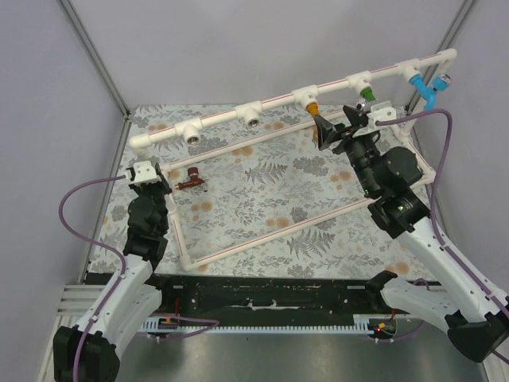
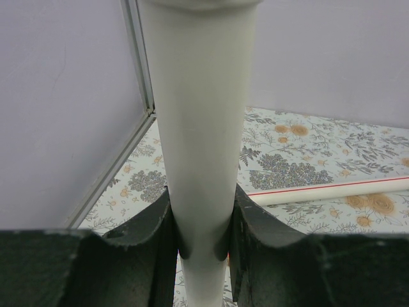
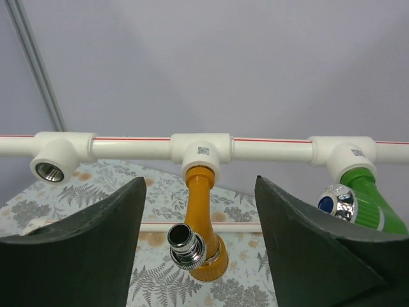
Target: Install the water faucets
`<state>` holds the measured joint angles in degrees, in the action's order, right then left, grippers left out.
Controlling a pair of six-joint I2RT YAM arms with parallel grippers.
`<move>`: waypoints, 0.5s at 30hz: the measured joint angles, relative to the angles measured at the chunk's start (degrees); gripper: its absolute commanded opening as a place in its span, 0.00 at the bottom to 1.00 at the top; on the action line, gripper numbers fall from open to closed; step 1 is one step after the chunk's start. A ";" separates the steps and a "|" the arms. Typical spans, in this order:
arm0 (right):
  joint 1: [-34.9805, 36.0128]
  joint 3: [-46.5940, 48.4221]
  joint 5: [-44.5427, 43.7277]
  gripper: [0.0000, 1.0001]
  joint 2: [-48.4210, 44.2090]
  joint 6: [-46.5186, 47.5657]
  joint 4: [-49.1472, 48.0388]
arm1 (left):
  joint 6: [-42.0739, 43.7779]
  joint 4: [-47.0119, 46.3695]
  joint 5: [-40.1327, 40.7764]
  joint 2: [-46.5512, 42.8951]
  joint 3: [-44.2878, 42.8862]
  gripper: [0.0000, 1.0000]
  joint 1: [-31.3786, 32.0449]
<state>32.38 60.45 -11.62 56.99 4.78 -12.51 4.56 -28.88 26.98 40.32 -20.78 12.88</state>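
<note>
The header pipe (image 1: 274, 101), a raised white run with tee fittings, is the landmark here; the orange-yellow tap (image 1: 312, 107) hangs from its middle tee, neck up in the fitting and silvery spout (image 3: 186, 246) pointing down and forward; the right gripper (image 1: 338, 127) sits just in front of the header at that tee, its jaws spread wide with one dark finger on each side of the tap (image 3: 199, 211) and neither touching it. The reddish-brown tap (image 1: 191, 182) lies on its side on the fern-print table cover (image 1: 262, 199), in front of the header's left end and apart from it. The left gripper (image 1: 149, 173) is near that same left end; the wrist view shows its jaws (image 2: 201, 240) pressed onto a white frame pipe (image 2: 198, 115), pinching it from both sides. Right of the orange-yellow tap on the header hangs a green tap (image 1: 367, 93), then a light blue tap (image 1: 421, 87); left of it an empty tee (image 3: 54, 163) shows a bare metal socket.
</note>
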 measured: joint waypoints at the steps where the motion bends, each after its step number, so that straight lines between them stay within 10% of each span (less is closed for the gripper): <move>1: 0.00 0.00 0.26 0.81 -0.94 -0.39 -0.11 | 0.00 0.00 0.00 0.00 0.00 0.02 0.00; 15: -0.02 0.50 8.09 0.80 -0.92 11.34 9.77 | -0.09 0.11 -0.11 0.02 -0.07 0.02 0.00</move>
<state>32.36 60.95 -3.53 56.07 16.12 -2.74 4.47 -28.77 26.87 40.34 -20.84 12.88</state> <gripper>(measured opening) 0.856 0.365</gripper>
